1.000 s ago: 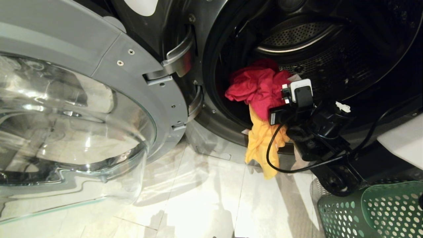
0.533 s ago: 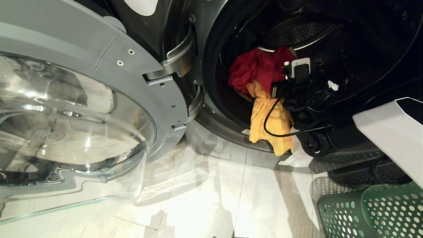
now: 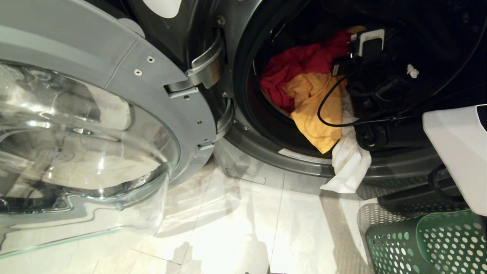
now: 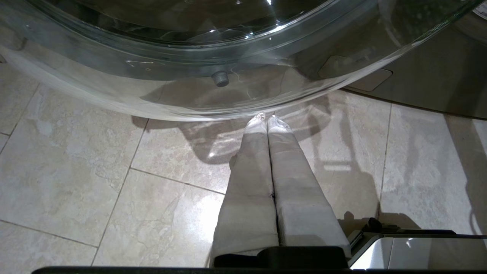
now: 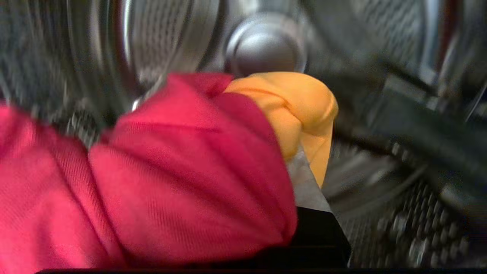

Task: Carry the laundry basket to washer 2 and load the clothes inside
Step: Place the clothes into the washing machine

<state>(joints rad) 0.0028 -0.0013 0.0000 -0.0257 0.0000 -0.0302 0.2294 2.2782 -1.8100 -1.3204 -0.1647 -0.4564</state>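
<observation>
The right gripper (image 5: 300, 167) is clamped on the clothes (image 3: 304, 83), inside washer 2 (image 3: 251, 125) at one o'clock; a white garment (image 3: 348, 163) trails over the door sill; deeper insertion is advised before release; the laundry basket (image 3: 426, 243) stands at five o'clock; the left gripper (image 4: 266, 121) hangs pressed together, idle.

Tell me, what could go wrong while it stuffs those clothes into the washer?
The white garment hangs out over the washer's door rim toward the floor, so it may slip out or be left behind. The right gripper is shut on the red garment and the orange-yellow garment inside the drum; fabric might snag and come back out when it withdraws.
</observation>
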